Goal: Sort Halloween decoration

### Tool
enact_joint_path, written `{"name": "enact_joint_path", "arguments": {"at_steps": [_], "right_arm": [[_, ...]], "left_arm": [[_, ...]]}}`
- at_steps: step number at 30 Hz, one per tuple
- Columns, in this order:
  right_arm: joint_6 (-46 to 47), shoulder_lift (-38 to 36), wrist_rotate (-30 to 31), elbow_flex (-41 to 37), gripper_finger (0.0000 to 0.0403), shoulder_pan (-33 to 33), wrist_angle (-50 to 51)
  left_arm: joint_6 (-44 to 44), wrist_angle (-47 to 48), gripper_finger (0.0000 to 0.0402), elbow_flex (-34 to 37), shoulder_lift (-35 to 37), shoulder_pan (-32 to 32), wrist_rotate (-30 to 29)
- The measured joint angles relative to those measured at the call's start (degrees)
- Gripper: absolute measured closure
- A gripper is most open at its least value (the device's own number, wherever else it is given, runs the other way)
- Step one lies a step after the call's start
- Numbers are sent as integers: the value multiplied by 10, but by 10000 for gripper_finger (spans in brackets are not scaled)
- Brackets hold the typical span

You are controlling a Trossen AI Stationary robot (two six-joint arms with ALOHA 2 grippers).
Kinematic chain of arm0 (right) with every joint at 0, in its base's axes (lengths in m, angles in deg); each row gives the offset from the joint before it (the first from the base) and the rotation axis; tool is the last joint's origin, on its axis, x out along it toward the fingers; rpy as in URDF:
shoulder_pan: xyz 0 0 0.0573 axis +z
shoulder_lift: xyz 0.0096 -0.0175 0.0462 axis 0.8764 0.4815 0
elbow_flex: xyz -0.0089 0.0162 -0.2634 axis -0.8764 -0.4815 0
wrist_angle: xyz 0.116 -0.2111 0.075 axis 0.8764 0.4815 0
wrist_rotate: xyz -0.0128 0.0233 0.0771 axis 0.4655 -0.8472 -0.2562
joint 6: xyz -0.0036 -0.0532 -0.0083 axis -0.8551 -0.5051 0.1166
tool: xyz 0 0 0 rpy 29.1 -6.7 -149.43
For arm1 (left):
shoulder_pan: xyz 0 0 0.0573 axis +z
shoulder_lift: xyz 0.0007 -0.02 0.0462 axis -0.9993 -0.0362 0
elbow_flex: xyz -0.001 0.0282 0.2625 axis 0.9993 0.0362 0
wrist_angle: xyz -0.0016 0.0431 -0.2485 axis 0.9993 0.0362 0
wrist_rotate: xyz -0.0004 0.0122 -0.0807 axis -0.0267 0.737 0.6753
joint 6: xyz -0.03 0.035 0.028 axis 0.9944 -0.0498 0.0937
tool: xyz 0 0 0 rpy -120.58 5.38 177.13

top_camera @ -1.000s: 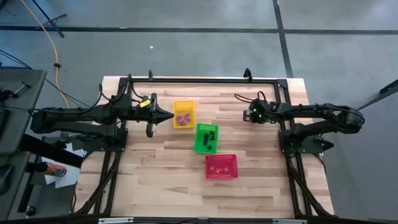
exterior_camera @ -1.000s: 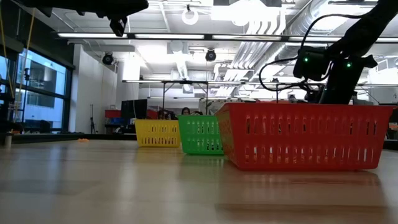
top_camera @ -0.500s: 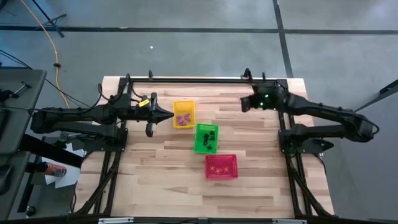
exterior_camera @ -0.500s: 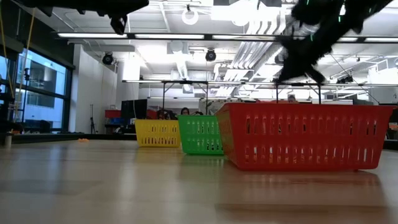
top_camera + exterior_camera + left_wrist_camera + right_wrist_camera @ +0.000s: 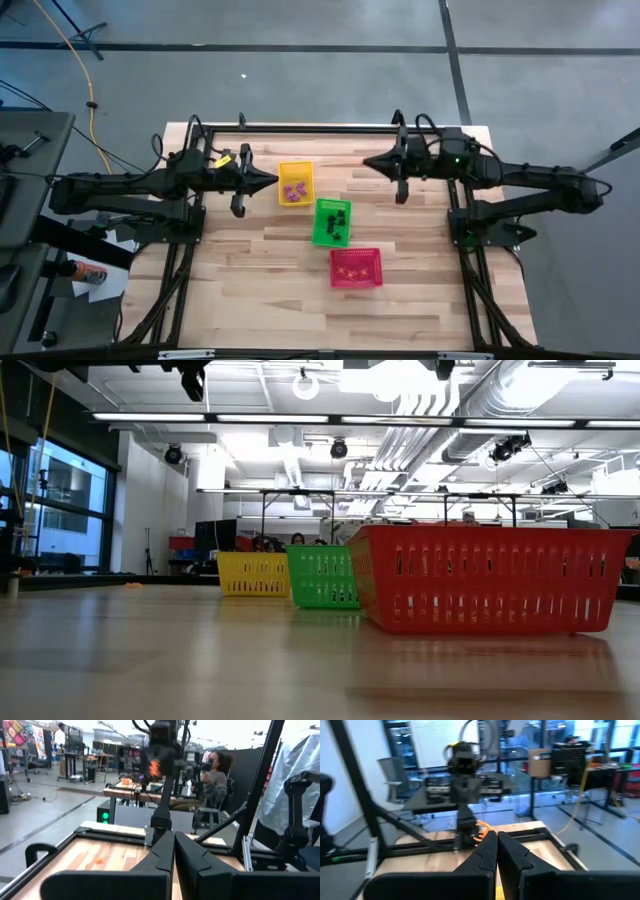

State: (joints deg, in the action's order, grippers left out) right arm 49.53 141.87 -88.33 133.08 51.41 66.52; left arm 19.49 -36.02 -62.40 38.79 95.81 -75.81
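I have both arms raised above the table (image 5: 400,300) with an orange trinket in the right one and nothing in the left. Taking the green basket (image 5: 331,222) as my landmark: the left gripper (image 5: 270,183) hangs off its far-left side, just beside the yellow basket (image 5: 295,184), fingers pressed together and pointing toward the right arm; the right gripper (image 5: 370,161) hangs off its far-right side, also with fingers together, pointing back at the left. The Halloween decoration looks partly sorted: purple trinkets (image 5: 293,190) lie in the yellow basket, touching the green one's far-left corner; black trinkets (image 5: 338,222) lie in the green basket itself; and what I take to be orange trinkets (image 5: 352,270) lie in the red basket (image 5: 356,268) at its near-right corner, though they are too small against the red mesh for me to be sure of the colour. I see a loose orange piece on the wood, so I judge the job not yet finished. From here the risk is a careless descent: the left gripper sits close to the yellow basket, and a low sweep could knock the light mesh and spill the pieces back out. The two grippers also face each other, so driving both inward could bring them together.
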Motion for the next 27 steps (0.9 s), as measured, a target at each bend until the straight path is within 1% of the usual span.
{"name": "enact_joint_path", "arguments": {"at_steps": [4,7,27], "right_arm": [[-9,19,8,0,403,36,-11],[-17,30,18,0,403,49,-11],[-21,29,20,0,403,50,-20]], "left_arm": [[0,-13,399,0,0,0,0],[0,-19,399,0,0,0,0],[0,-21,399,0,0,0,0]]}}
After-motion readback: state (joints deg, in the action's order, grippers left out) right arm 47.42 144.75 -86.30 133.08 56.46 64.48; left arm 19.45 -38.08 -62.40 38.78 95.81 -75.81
